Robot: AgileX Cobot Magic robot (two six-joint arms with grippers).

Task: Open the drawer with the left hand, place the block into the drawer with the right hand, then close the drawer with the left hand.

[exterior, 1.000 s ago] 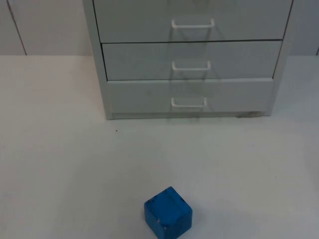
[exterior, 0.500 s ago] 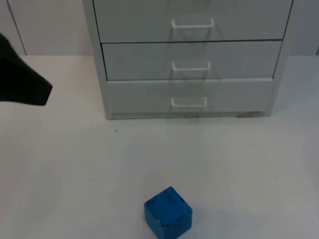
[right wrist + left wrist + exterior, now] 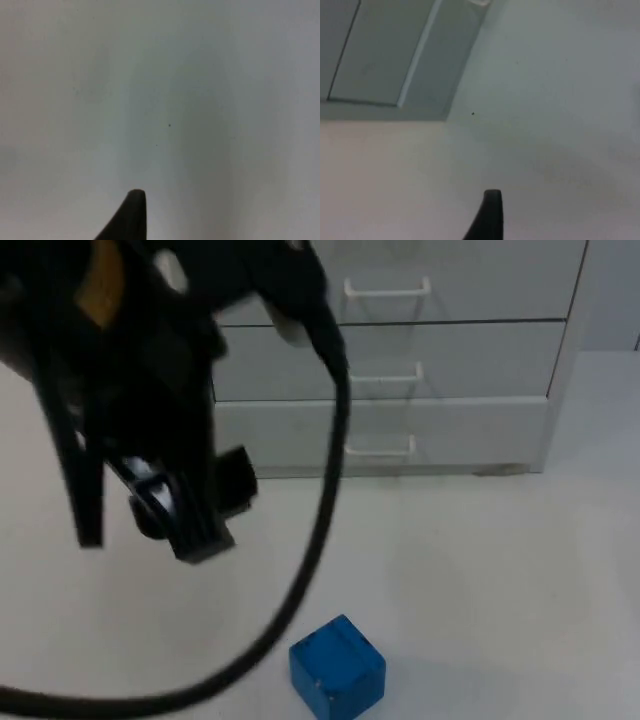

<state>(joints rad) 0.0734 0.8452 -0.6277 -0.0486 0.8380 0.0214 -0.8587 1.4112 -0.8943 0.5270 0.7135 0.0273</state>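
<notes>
Left end effector (image 3: 150, 505) hangs over the white counter (image 3: 480, 570), fingers spread and empty; the grey metal cabinet's white loop drawer handles (image 3: 380, 448) lie beyond it to its right, every drawer shut. Small blue cube block (image 3: 337, 667) sits nearer the camera: judged light, rigid, flat-sided, best pinched across opposite faces. No legible writing; right end effector state cannot be told.

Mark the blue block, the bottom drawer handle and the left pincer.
Blue block (image 3: 337, 667), top view, top face.
Bottom drawer handle (image 3: 385, 448), top view, middle of bar.
Left pincer (image 3: 165, 505), top view, between its fingertips.
</notes>
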